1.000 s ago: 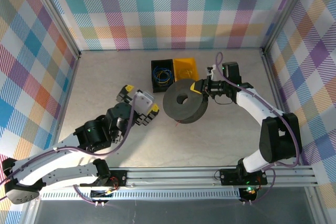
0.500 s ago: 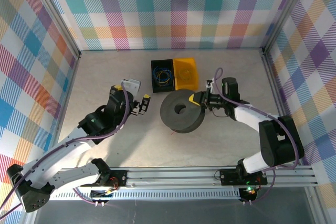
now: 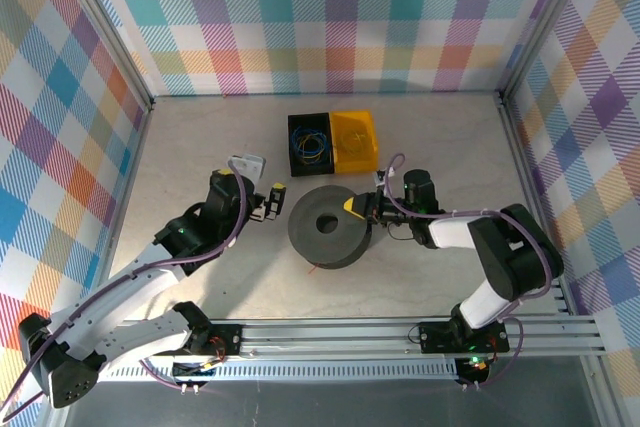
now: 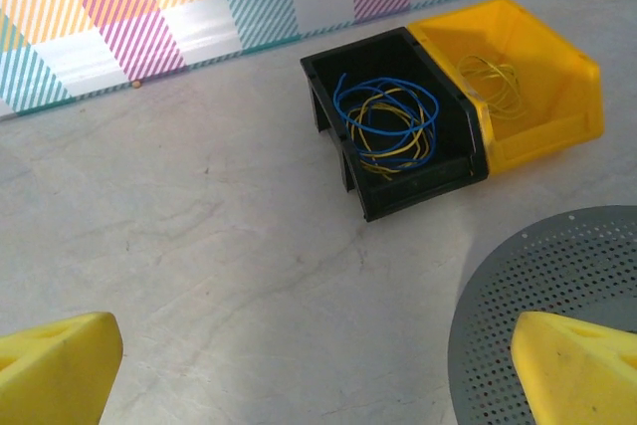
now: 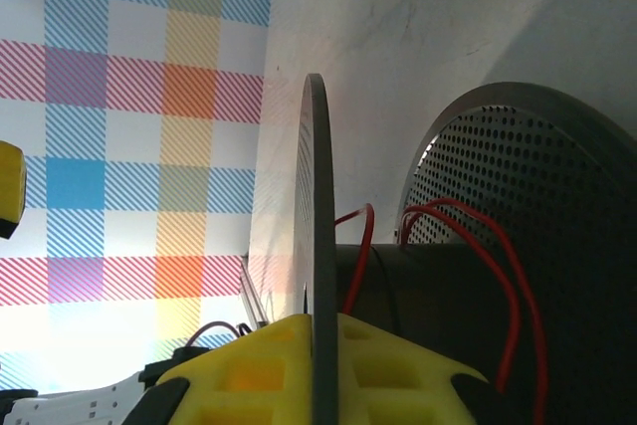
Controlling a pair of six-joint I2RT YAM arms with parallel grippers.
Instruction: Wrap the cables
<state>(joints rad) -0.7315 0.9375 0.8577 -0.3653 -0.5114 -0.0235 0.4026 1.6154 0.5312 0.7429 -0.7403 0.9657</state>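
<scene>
One second ago my right gripper [image 3: 358,207] held the spool [image 3: 325,229] tilted. Now it's flat and still pinched, left gripper [image 3: 268,201] spread open, so I reckon letting go of the spool comes next.

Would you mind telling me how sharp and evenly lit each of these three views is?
Top external: evenly lit and sharp, soft shadow beside the spool. Left wrist: black bin crisp, yellow fingertips soft up close. Right wrist: red cables sharp, wall patch washed out bright.
</scene>
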